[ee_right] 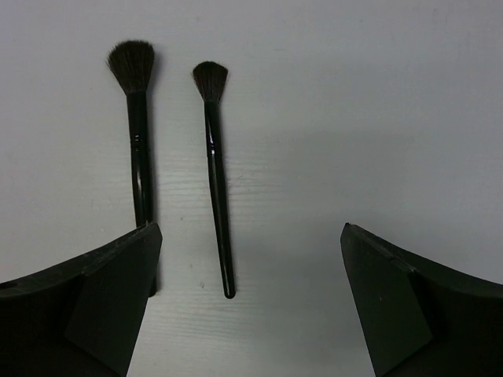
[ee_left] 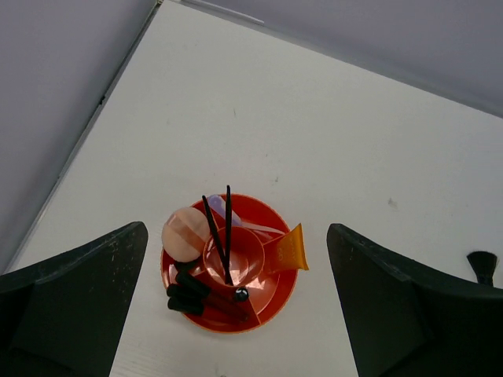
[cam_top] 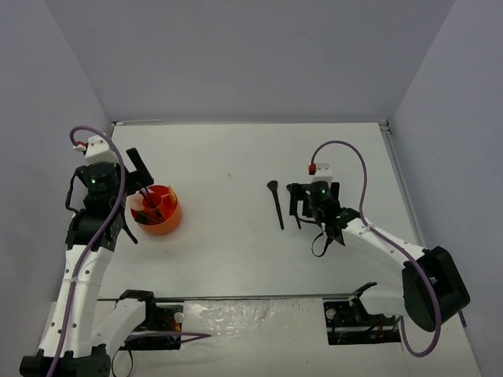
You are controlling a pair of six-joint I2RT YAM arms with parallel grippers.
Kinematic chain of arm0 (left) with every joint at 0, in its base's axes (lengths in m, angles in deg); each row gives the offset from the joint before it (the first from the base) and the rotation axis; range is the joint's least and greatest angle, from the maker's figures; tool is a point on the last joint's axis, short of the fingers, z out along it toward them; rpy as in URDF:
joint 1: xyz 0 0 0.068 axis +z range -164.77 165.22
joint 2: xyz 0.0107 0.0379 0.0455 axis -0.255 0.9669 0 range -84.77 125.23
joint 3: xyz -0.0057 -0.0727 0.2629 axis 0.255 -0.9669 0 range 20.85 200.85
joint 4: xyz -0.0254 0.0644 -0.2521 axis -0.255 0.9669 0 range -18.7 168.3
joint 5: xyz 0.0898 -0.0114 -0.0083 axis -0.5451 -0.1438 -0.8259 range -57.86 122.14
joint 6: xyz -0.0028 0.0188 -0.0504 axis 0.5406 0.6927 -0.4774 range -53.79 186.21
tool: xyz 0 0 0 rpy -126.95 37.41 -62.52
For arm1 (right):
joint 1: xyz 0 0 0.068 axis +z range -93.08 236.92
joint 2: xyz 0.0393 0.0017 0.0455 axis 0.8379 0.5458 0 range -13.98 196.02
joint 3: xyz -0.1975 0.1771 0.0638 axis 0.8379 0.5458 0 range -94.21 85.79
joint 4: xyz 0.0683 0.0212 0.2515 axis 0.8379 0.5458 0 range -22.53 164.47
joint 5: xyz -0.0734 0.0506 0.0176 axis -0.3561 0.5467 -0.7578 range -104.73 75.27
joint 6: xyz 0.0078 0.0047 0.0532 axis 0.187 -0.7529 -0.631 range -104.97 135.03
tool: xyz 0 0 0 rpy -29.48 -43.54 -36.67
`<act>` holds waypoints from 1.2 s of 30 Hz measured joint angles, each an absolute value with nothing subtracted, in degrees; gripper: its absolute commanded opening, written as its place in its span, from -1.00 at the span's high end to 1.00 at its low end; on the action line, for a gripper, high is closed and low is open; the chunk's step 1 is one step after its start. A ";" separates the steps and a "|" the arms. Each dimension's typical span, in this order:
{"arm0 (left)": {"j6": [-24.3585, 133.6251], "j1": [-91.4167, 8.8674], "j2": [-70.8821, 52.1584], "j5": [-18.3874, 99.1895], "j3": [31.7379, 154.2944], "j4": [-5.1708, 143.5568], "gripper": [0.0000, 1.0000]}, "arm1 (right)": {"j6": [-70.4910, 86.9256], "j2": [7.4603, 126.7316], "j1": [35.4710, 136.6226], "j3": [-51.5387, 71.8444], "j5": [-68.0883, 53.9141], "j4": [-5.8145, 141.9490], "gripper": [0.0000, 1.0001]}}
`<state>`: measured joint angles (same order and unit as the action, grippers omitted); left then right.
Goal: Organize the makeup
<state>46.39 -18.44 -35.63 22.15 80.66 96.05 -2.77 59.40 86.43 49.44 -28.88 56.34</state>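
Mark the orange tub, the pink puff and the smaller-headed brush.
orange tub (ee_left: 277, 302): left wrist view, bare rim at its lower right.
pink puff (ee_left: 185, 233): left wrist view, middle of its face.
smaller-headed brush (ee_right: 218, 188): right wrist view, mid-handle.

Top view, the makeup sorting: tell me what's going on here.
Two robot arms are sorting makeup into an orange divided tub. The left gripper hovers open over it; it already holds a pink puff, two thin black pencils and an orange-white tube. The right gripper hangs open above two black brushes lying side by side on the table, gripping neither.
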 measured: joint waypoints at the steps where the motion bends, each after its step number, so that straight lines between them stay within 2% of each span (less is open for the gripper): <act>1: 46.59 -18.44 -36.84 22.89 80.01 96.47 -0.94 | -2.95 60.88 86.20 48.82 -28.42 56.82 -0.78; 6: 47.60 -18.44 -40.73 26.49 74.95 98.96 -0.94 | -3.51 68.06 85.72 45.64 -25.99 58.36 -0.42; 10: 47.93 -18.44 -40.35 28.58 74.02 100.09 -0.94 | -3.73 73.38 85.61 43.48 -24.30 58.45 -0.04; 17: 48.06 -18.44 -39.37 31.04 73.75 100.25 -0.94 | -4.12 78.54 85.43 42.39 -23.62 58.44 0.09; 19: 48.04 -18.44 -39.27 31.37 73.73 100.25 -0.94 | -4.14 79.20 85.43 42.11 -23.64 58.17 0.18; 23: 48.04 -18.44 -39.27 32.54 73.75 100.22 -0.94 | -4.13 80.73 85.43 40.93 -23.69 57.11 0.49; 26: 48.04 -18.39 -39.23 33.54 73.73 100.20 -0.94 | -4.23 81.62 85.43 40.40 -23.86 56.06 0.85; 28: 48.02 -18.39 -39.22 34.29 73.73 100.17 -0.94 | -4.28 81.98 85.42 40.27 -23.84 55.38 0.98; 36: 47.36 -18.39 -38.80 38.61 73.75 99.71 -0.94 | -4.09 81.38 85.39 40.67 -23.84 55.10 1.00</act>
<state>47.36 -18.39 -38.80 38.61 73.75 99.71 -4.09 81.38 85.39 40.67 -23.84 55.10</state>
